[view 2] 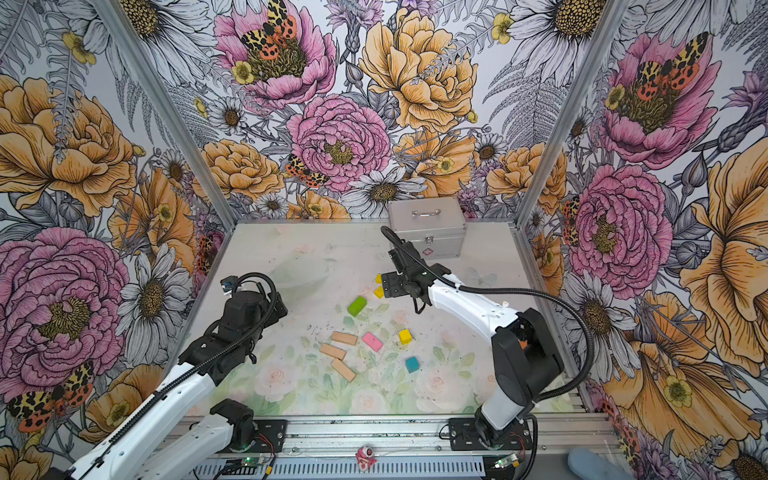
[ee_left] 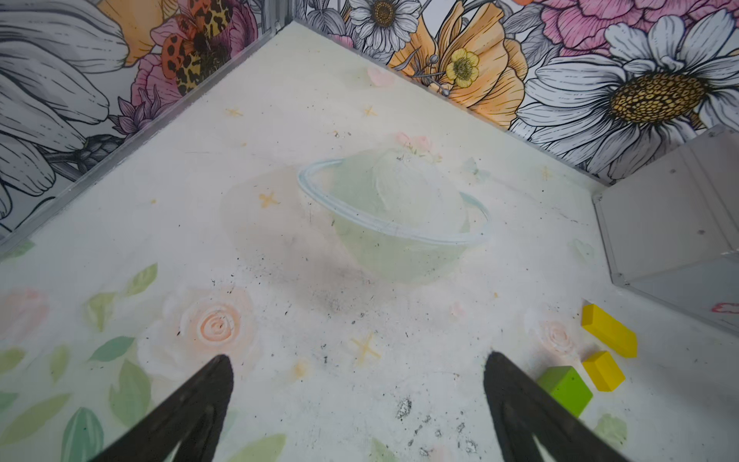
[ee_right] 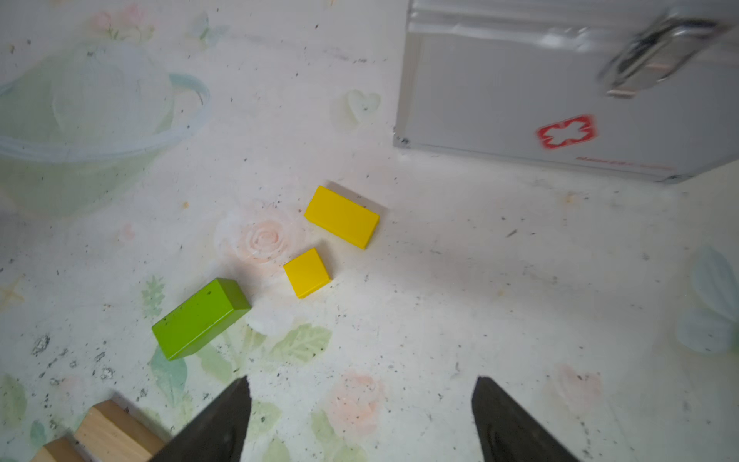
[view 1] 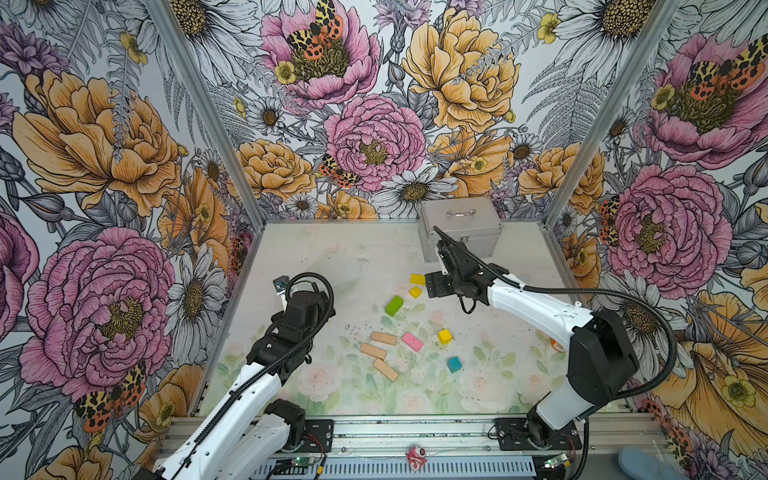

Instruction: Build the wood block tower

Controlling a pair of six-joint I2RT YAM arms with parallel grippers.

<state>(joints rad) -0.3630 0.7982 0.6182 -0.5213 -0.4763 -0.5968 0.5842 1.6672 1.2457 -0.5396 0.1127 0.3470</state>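
Nine small wooden blocks [view 2: 372, 342] lie singly on the pale, flower-printed table [view 1: 332, 249], each apart from the rest. In both top views a flat yellow wooden slab [view 1: 417, 279] sits just above the table's centre. A small yellow wooden cube [view 1: 415, 292] is just below it, and a green wooden bar [view 1: 394, 305] lies lower left of that. Further down, three plain tan wooden bars [view 1: 373, 351] lie near one another, left of centre. A pink wooden slab [view 1: 412, 341] is just to their right, a second yellow cube [view 1: 444, 336] lies further right, and a teal wooden cube [view 1: 454, 364] sits below it. A silver metal case [view 1: 461, 228] stands at the table's upper edge, right of centre.

The right fingers [ee_right: 224, 420] are spread wide with nothing between them, over bare table. In the right wrist view the yellow slab, the nearby cube and the green bar sit mid-frame beyond the tips, and tan bar ends show in the lower left corner. The left fingers [ee_left: 208, 392] are also fully apart and empty, over the table's left side.
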